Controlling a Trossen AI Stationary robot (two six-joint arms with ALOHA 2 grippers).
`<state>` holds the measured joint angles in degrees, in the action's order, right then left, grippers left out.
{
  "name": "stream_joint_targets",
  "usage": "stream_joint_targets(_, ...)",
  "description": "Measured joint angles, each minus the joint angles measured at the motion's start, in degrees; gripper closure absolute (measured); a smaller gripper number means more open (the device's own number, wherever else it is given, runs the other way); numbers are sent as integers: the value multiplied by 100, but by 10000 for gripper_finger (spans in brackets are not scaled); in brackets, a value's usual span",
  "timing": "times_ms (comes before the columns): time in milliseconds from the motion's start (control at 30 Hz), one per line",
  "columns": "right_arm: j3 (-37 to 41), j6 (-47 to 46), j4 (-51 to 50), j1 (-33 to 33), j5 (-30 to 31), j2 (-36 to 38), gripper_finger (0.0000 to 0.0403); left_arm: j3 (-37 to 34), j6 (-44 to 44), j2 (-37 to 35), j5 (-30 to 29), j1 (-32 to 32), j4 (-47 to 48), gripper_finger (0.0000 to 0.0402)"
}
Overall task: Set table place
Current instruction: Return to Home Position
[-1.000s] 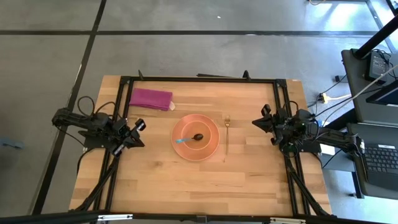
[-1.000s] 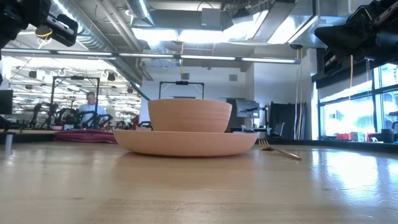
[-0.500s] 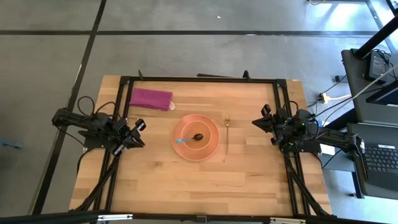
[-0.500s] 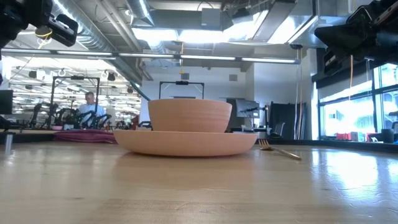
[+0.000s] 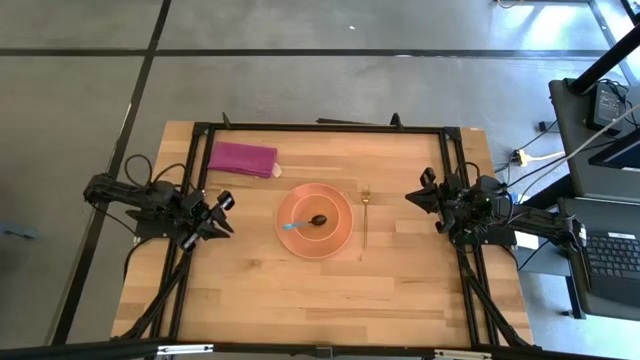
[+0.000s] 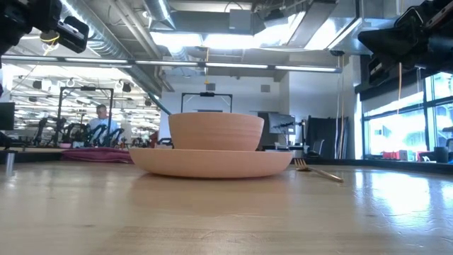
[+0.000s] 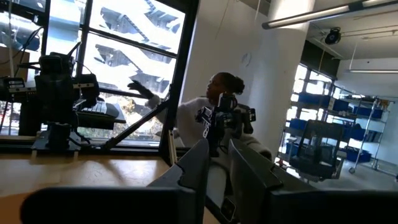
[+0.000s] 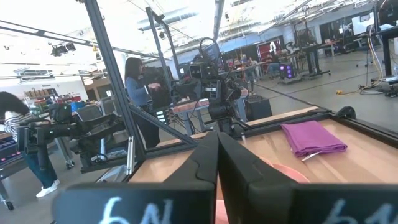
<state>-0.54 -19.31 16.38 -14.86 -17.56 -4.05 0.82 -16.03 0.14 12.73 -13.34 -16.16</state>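
A pink plate [image 5: 340, 235] lies in the middle of the light-wood table [image 5: 300, 300], and a pink bowl [image 6: 216, 132] stands on it. A spoon [image 5: 303, 222] with a blue handle lies in the bowl. A gold fork [image 5: 365, 215] lies flat on the table just right of the plate. A purple napkin [image 5: 243, 158] lies flat at the far left. My left gripper [image 5: 222, 212] hovers left of the plate, its fingers a narrow gap apart and empty. My right gripper [image 5: 418, 195] hovers right of the fork, shut and empty.
A black rail frame [image 5: 320, 127] edges the table. Bare wood lies between the plate and the near edge. People show in the room beyond the table [image 7: 211, 112], and a desk with a laptop [image 5: 610, 255] stands off the right side.
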Motion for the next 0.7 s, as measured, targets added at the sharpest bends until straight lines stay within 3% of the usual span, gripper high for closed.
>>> stream_joint_targets(700, 0, 2, 0, -1, -1, 0, 391, 0, -2, 0, 0, 0, -2, 333)
